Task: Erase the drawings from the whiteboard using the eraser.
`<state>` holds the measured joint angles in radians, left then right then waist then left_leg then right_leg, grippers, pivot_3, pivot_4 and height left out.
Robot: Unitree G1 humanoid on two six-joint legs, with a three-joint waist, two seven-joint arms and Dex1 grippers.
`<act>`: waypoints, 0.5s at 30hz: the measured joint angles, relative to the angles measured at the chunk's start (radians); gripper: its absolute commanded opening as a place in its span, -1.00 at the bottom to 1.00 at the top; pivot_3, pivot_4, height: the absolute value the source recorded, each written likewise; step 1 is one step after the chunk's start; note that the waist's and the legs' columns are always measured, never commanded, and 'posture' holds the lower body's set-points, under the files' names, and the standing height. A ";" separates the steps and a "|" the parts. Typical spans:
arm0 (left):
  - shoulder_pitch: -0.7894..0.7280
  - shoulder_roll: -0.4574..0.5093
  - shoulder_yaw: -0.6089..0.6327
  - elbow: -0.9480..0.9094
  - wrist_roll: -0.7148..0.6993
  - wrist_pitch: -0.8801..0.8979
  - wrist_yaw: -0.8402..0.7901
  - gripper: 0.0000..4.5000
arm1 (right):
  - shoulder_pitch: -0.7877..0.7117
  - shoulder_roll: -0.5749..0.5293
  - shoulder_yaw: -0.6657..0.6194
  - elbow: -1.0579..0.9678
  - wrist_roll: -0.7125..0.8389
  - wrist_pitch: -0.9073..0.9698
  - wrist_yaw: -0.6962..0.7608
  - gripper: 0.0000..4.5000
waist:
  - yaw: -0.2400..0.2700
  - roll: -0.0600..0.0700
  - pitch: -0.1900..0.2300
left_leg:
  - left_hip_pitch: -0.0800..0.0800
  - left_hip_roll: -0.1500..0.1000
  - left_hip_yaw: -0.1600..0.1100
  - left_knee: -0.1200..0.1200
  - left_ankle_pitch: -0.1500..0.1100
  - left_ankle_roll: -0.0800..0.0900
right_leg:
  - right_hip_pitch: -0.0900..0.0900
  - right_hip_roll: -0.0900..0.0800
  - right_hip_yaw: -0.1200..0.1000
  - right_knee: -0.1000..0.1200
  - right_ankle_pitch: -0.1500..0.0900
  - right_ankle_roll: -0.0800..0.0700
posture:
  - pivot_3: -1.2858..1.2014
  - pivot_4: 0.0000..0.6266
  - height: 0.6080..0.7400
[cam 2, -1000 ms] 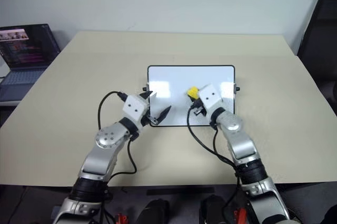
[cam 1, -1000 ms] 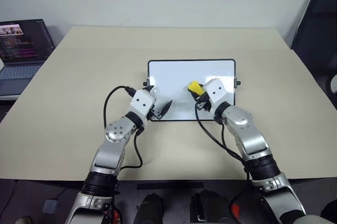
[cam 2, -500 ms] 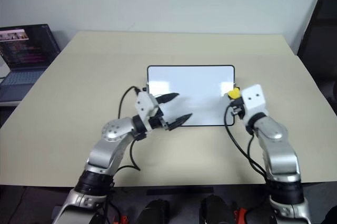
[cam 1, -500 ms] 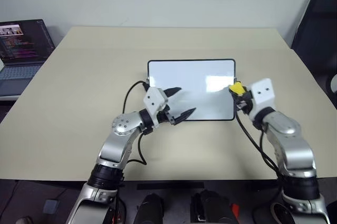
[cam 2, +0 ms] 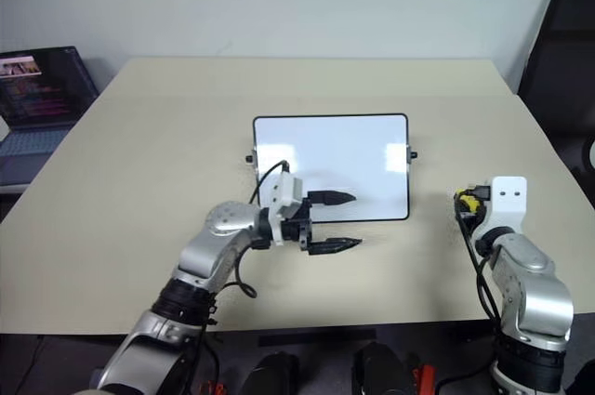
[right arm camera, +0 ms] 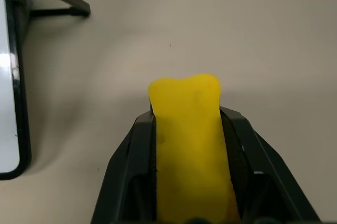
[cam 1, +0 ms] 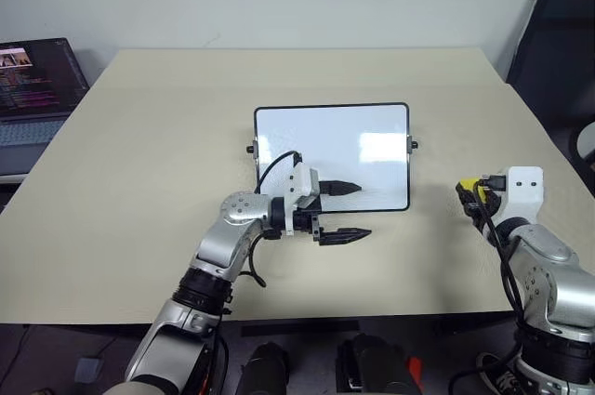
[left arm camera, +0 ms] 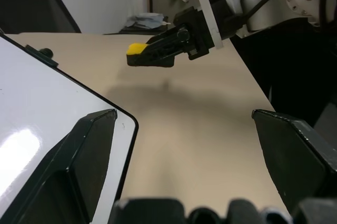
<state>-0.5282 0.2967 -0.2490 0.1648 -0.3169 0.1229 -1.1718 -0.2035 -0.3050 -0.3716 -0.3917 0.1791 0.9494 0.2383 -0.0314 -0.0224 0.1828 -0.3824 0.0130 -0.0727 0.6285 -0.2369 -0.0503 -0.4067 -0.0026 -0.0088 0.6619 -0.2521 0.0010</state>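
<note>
The whiteboard (cam 1: 332,149) rests on a black stand in the middle of the table, and I see no drawings on its white face. My right gripper (cam 1: 468,192) hovers over the bare table to the right of the board, shut on the yellow eraser (right arm camera: 189,139). The left wrist view shows the eraser (left arm camera: 137,49) in those black fingers, just above the tabletop. At the board's front edge my left gripper (cam 1: 363,209) points to the right and stands open and empty. One of its fingers (cam 1: 339,187) is over the board, the other over the table.
An open laptop (cam 1: 33,74) sits beyond the table's far left corner, and a dark chair (cam 1: 558,32) stands at the far right. A black knob (cam 1: 413,145) sticks out from the board's right side. The tan table (cam 1: 139,153) stretches wide around the board.
My right gripper carried the eraser off the board, rightward and nearer, to the table beside it. The left gripper swung round to point right along the board's front edge.
</note>
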 measured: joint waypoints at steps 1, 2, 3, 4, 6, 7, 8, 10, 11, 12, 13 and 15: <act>-0.002 -0.003 -0.001 0.008 0.003 -0.001 -0.005 1.00 | -0.001 0.000 0.000 0.010 0.002 0.001 -0.001 -0.44 | 0.000 0.000 0.000 | 0.000 0.000 0.000 0.000 0.000 0.000 | 0.000 0.000 0.000 0.000 0.000 0.000 | 0.03 -0.52 1.00; -0.002 -0.005 -0.003 0.012 0.005 -0.002 -0.014 1.00 | -0.002 0.000 0.000 0.021 0.003 0.002 -0.001 -0.44 | 0.000 0.000 0.000 | 0.000 0.000 0.000 0.000 0.000 0.000 | 0.000 0.000 0.000 0.000 0.000 0.000 | 0.03 -0.52 1.00; -0.002 -0.005 -0.005 0.014 0.008 -0.005 -0.020 1.00 | -0.002 -0.001 0.001 0.030 0.004 0.003 -0.001 -0.44 | 0.000 0.000 0.000 | 0.000 0.000 0.000 0.000 0.000 0.000 | 0.000 0.000 0.000 0.000 0.000 0.000 | 0.03 -0.52 1.00; -0.003 -0.004 -0.011 0.020 0.015 -0.012 -0.023 1.00 | -0.003 -0.004 0.002 0.046 0.009 0.003 0.000 -0.44 | 0.000 0.000 0.000 | 0.000 0.000 0.000 0.000 0.000 0.000 | 0.000 0.000 0.000 0.000 0.000 0.000 | 0.03 -0.52 1.00; -0.003 -0.003 -0.022 0.032 0.030 -0.023 -0.028 1.00 | -0.003 -0.008 0.003 0.070 0.011 0.002 0.001 -0.44 | 0.000 0.000 0.000 | 0.000 0.000 0.000 0.000 0.000 0.000 | 0.000 0.000 0.000 0.000 0.000 0.000 | 0.03 -0.52 1.00; -0.003 -0.003 -0.023 0.038 0.037 -0.028 -0.030 1.00 | -0.003 -0.013 0.006 0.084 0.011 0.001 0.002 -0.44 | 0.000 0.000 0.000 | 0.000 0.000 0.000 0.000 0.000 0.000 | 0.000 0.000 0.000 0.000 0.000 0.000 | 0.03 -0.52 1.00; -0.003 -0.001 -0.023 0.043 0.046 -0.037 -0.031 1.00 | -0.003 -0.022 0.012 0.097 0.011 0.000 0.003 -0.44 | 0.000 0.000 0.000 | 0.000 0.000 0.000 0.000 0.000 0.000 | 0.000 0.000 0.000 0.000 0.000 0.000 | 0.03 -0.52 1.00; -0.003 0.006 -0.024 0.048 0.056 -0.051 -0.033 1.00 | -0.004 -0.034 0.019 0.114 0.011 -0.002 0.009 -0.44 | 0.000 0.000 0.000 | 0.000 0.000 0.000 0.000 0.000 0.000 | 0.000 0.000 0.000 0.000 0.000 0.000 | 0.03 -0.52 1.00; -0.003 0.008 -0.024 0.049 0.060 -0.056 -0.033 1.00 | -0.004 -0.037 0.021 0.122 0.012 -0.004 0.011 -0.44 | 0.000 0.000 0.000 | 0.000 0.000 0.000 0.000 0.000 0.000 | 0.000 0.000 0.000 0.000 0.000 0.000 | 0.03 -0.52 1.00; -0.003 0.009 -0.024 0.049 0.061 -0.060 -0.033 1.00 | -0.004 -0.038 0.022 0.127 0.013 -0.005 0.012 -0.44 | 0.000 0.000 0.000 | 0.000 0.000 0.000 0.000 0.000 0.000 | 0.000 0.000 0.000 0.000 0.000 0.000 | 0.03 -0.52 1.00; -0.003 0.009 -0.024 0.049 0.062 -0.063 -0.034 1.00 | -0.004 -0.038 0.024 0.131 0.016 -0.006 0.016 -0.44 | 0.000 0.000 0.000 | 0.000 0.000 0.000 0.000 0.000 0.000 | 0.000 0.000 0.000 0.000 0.000 0.000 | 0.03 -0.52 1.00; -0.003 0.009 -0.024 0.049 0.064 -0.065 -0.034 1.00 | -0.004 -0.038 0.030 0.136 0.023 -0.011 0.018 -0.44 | 0.000 0.000 0.000 | 0.000 0.000 0.000 0.000 0.000 0.000 | 0.000 0.000 0.000 0.000 0.000 0.000 | 0.03 -0.52 1.00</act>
<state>-0.5308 0.3055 -0.2726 0.2134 -0.2527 0.0582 -1.2056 -0.2078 -0.3427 -0.3417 -0.2554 0.2025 0.9383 0.2565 -0.0314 -0.0219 0.1831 -0.3825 0.0131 -0.0726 0.6285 -0.2370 -0.0503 -0.4068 -0.0025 -0.0086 0.6617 -0.2522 0.0011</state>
